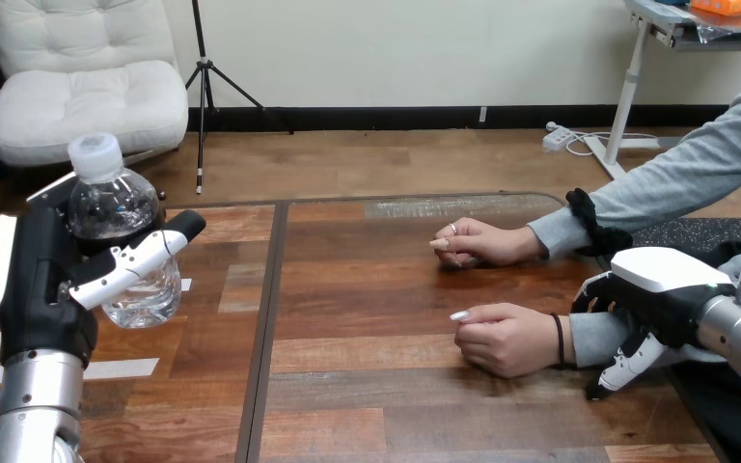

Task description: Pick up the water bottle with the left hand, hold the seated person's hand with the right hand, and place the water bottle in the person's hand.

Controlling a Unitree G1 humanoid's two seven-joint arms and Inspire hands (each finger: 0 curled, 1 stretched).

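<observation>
A clear water bottle [119, 207] with a white cap is upright and lifted off the wooden table [396, 405] at the view's left. My left hand [43, 280] is shut on it, the thumb lying across its front. The person's two hands rest on the table at the right: a far one [482, 241] and a near one [507, 338], which is loosely curled. My right hand [661, 285] sits over the near hand's wrist at the grey sleeve [593, 338], with fingers above and below it, still open.
White tape strips [125, 367] mark the table under the bottle. A dark seam [265, 328] runs front to back between the table's two panels. A black mat [680, 231] lies at the right edge beside the person's far arm.
</observation>
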